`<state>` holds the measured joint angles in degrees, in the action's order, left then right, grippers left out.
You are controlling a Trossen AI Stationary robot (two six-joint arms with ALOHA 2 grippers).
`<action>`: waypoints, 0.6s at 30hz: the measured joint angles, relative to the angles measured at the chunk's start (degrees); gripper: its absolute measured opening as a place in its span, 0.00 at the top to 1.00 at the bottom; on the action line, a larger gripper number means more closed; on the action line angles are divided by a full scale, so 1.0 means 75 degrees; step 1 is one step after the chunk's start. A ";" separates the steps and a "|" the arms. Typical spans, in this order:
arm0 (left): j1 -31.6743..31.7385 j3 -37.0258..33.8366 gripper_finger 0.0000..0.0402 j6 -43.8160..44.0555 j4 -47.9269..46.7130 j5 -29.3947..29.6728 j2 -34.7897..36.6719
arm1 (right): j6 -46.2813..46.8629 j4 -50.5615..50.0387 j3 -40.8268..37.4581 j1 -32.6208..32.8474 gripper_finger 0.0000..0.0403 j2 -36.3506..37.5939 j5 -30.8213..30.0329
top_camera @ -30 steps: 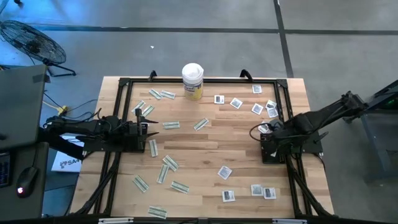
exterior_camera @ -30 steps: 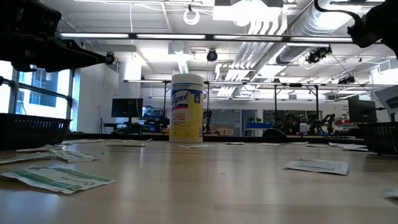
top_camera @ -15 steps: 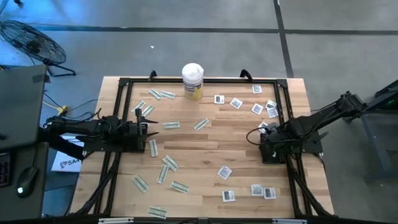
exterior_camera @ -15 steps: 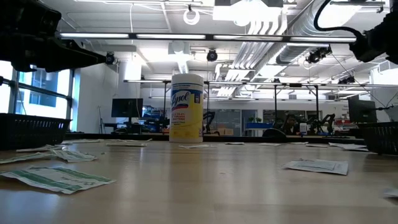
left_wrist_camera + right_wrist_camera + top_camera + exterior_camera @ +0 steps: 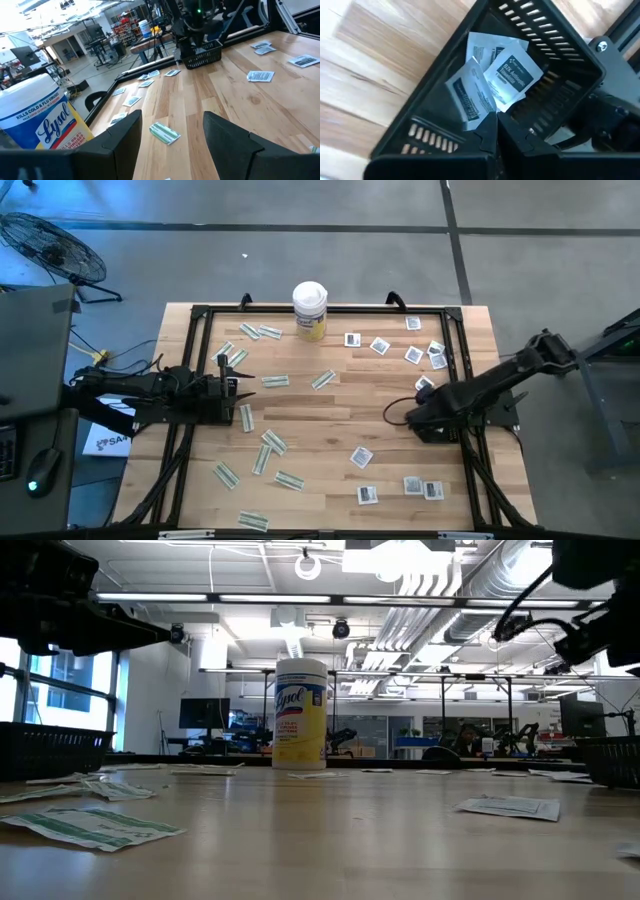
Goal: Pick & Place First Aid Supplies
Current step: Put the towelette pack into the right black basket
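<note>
My right gripper [image 5: 492, 125] points down into a black basket [image 5: 547, 20] at the table's right side [image 5: 452, 426], shut on a white square packet [image 5: 469, 95]. Two more white packets [image 5: 512, 75] lie on the basket's floor. Green-white strips [image 5: 275, 442] and white square packets [image 5: 361, 457] lie flat across the wooden table. My left gripper [image 5: 170, 145] waits open and level at the table's left [image 5: 240, 385], with nothing between its fingers. In the low view my left arm shows at the upper left and my right arm [image 5: 600, 610] at the upper right. My right gripper pinches the white packet by its lower corner [image 5: 481, 114] between its two fingertips, coming from above and pointing down. The packet sticks out past the fingertips, tilted, above the packets on the basket's floor. Whether it touches them I cannot tell.
A white-lidded canister with a yellow label [image 5: 310, 310] stands at the table's far edge. A black frame [image 5: 330, 308] runs round the table. More white squares [image 5: 415, 352] lie at the far right, and others [image 5: 425, 488] near the front right.
My right gripper has come down toward the basket and a little toward the table's left and near edge, tipping steeper until it points almost straight down. It has stayed shut.
</note>
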<state>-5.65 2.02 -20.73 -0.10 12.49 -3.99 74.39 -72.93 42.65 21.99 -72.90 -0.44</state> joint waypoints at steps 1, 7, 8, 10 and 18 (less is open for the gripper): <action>-0.0003 0.0000 0.49 0.0003 0.0000 0.0000 -0.0003 | -0.0147 -0.0011 -0.0003 -0.0038 0.98 -0.0123 0.0018; -0.0003 0.0000 0.49 0.0003 0.0000 -0.0003 -0.0003 | -0.1054 -0.0132 -0.0001 -0.0417 0.88 -0.0530 0.0394; 0.0000 0.0000 0.49 0.0001 0.0000 0.0000 -0.0003 | -0.1123 -0.0263 0.0023 -0.0497 0.85 -0.0533 0.0466; -0.0003 0.0000 0.49 0.0000 0.0000 0.0000 -0.0003 | -0.1145 -0.0659 0.0149 -0.0655 0.81 -0.0528 0.0512; 0.0000 0.0000 0.49 0.0000 0.0000 0.0000 -0.0001 | -0.1186 -0.1922 0.1378 -0.1065 0.77 -0.0516 -0.0128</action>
<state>-5.65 2.02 -20.73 -0.10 12.49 -3.99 65.49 -87.35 52.99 14.00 -76.77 -1.40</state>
